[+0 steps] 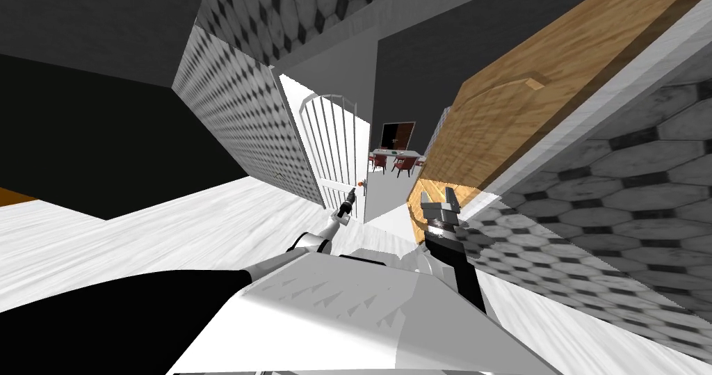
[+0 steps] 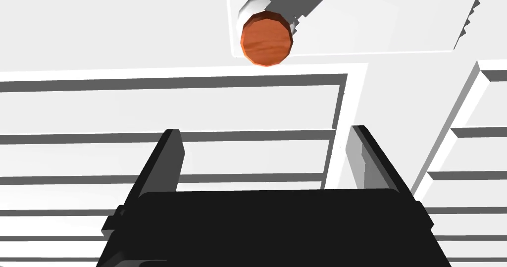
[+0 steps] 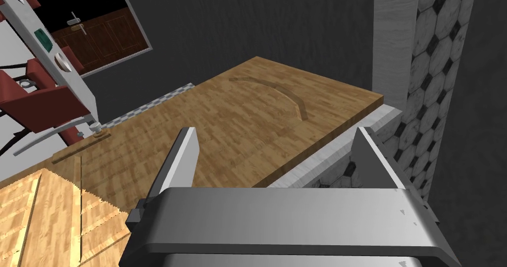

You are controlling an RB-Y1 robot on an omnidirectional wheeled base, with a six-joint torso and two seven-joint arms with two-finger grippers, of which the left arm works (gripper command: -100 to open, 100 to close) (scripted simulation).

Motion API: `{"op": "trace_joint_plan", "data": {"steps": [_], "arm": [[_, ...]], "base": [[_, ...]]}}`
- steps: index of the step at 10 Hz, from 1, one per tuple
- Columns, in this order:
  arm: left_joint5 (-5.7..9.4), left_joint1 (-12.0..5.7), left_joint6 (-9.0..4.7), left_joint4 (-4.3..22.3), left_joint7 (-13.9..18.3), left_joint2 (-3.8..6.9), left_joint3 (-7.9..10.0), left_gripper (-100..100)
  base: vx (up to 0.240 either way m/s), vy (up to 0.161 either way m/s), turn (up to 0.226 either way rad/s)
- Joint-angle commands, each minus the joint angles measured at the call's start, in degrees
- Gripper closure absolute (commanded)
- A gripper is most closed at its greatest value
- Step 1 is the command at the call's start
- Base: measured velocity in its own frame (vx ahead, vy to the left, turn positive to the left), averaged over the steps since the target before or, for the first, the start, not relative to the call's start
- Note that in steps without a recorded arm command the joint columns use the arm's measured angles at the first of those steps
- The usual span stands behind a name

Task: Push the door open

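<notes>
While left pincer [image 2: 265, 130] gapes near 1 orange knob [image 2: 266, 38] on white door [image 2: 99, 105], right pincer [image 3: 276, 130] spread, 1 wooden door [image 3: 247, 105]

No text, label, brand, number or sign can be read anywhere in these views, on doors or walls.

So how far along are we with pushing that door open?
Done: the white door already stands ajar, with a table and red chairs visible through the gap. In hand: the left gripper, fingers open, faces it near the orange knob; contact is unclear. The right gripper is open by a wooden door. Left: pushing the white door wider.
</notes>
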Motion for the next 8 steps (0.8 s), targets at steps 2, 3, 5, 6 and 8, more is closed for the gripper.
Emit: {"op": "trace_joint_plan", "data": {"steps": [2,3,5,6,8], "arm": [[0.08,0.04,-0.03,0.1,-0.1,2.03,0.19,-100],[0.12,0.06,-0.04,0.1,-0.1,2.56,0.29,-100],[0.21,0.1,-0.07,0.2,-0.2,3.01,0.49,-100],[0.26,0.12,-0.09,0.2,-0.2,2.88,0.59,-100],[0.34,0.16,-0.12,0.3,-0.3,2.02,0.78,-100]], "base": [[0.118,-0.021,-0.021],[0.179,-0.043,-0.017],[0.202,-0.066,-0.025],[0.19,-0.064,-0.017],[0.178,-0.026,-0.022]]}}
